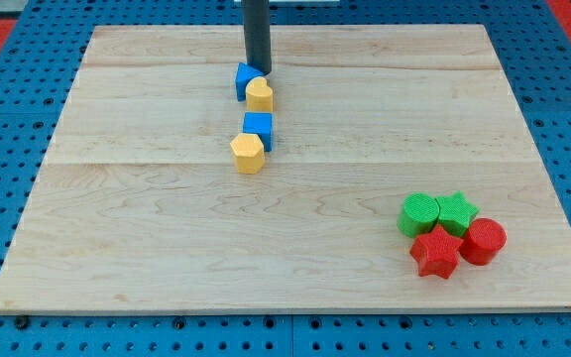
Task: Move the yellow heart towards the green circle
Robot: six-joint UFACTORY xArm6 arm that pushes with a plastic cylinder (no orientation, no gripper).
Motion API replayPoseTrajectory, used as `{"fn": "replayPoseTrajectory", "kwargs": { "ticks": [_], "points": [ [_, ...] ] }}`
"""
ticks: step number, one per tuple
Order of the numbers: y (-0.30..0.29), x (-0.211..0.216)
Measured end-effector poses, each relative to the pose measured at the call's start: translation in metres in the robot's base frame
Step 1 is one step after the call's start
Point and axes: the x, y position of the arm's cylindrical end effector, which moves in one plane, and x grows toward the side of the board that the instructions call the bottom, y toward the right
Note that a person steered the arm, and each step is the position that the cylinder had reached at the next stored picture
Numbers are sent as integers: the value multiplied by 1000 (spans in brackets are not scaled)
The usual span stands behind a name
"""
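Note:
The yellow heart (259,94) sits on the wooden board near the view's top, left of centre. My tip (258,71) stands just above it in the view, touching or nearly touching its top edge. A blue block (245,79) lies against the heart's upper left, partly behind the rod. The green circle (418,214) lies far off at the view's lower right, in a cluster of blocks.
A blue cube (258,128) and a yellow hexagon (248,153) sit just below the heart. Next to the green circle are a green star (456,211), a red star (436,254) and a red circle (484,241). The board's edge (295,307) runs along the bottom.

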Motion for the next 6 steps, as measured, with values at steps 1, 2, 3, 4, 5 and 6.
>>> {"fn": "replayPoseTrajectory", "kwargs": {
  "ticks": [1,2,3,4,5,6],
  "points": [
    [0,23],
    [14,56],
    [18,109],
    [53,131],
    [82,132],
    [114,129]
  ]
}}
